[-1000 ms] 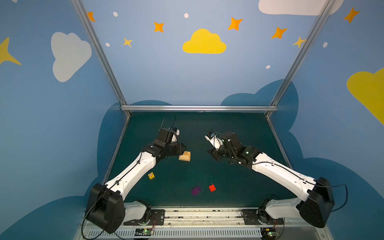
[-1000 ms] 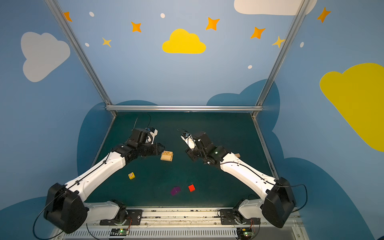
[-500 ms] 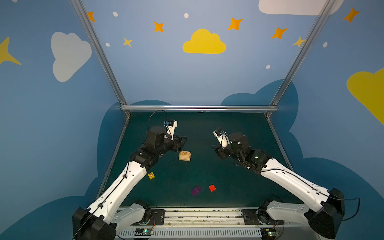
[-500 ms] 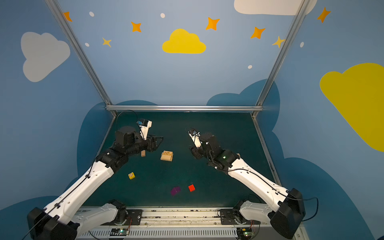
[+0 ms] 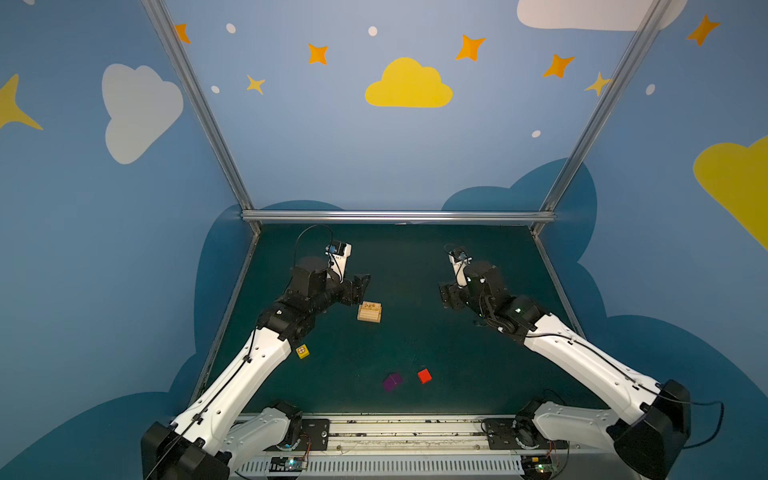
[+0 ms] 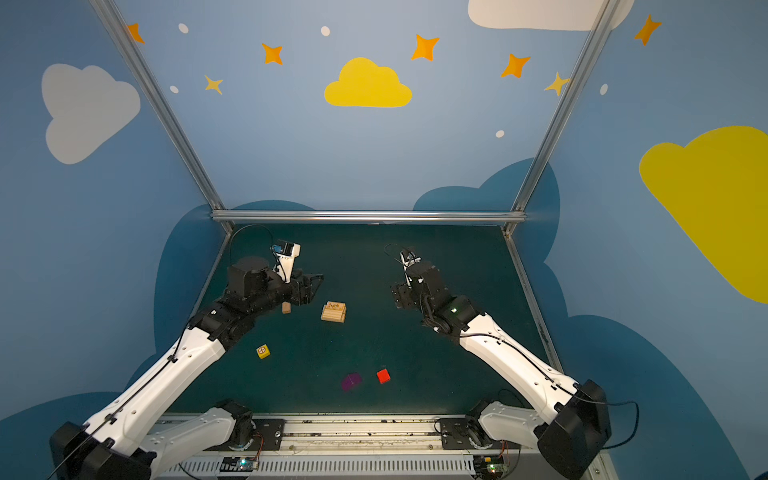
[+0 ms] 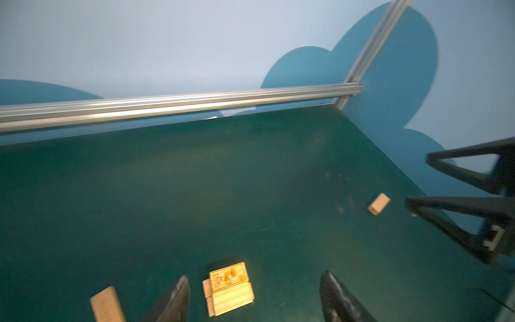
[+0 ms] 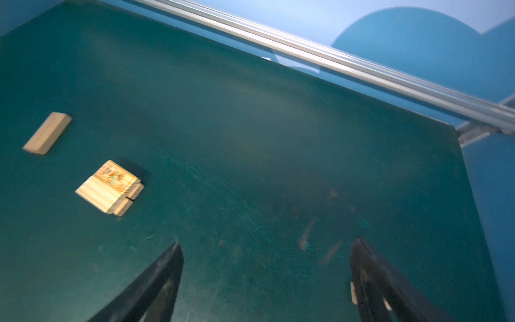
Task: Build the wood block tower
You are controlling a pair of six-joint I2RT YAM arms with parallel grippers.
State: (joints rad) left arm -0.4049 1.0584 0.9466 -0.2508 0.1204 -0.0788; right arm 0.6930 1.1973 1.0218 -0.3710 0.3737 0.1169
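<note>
Both top views: the tower (image 5: 369, 312), a low plank stack topped by the orange-printed plank, sits at frame centre. The left gripper (image 5: 360, 283) is just upper left of it; the right gripper (image 5: 445, 294) is well apart on the right. The yellow cube (image 5: 302, 351), purple cube (image 5: 392, 381) and red cube (image 5: 424, 376) lie loose lower down.

Left wrist: jaws spread and empty; a loose plank (image 7: 107, 305) lies beside one finger.

Right wrist: jaws spread and empty.

Judged: between placements. The next move is fetching a loose block; no obstacle is seen between the cubes and the tower.

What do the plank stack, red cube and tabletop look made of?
Plank stack: pale bare wood, matte; lines along its side, orange print on top.
Red cube: even matte red, likely painted wood, perhaps plastic; too small to tell.
Tabletop: dark green, matte, scratched; perhaps painted board.
</note>
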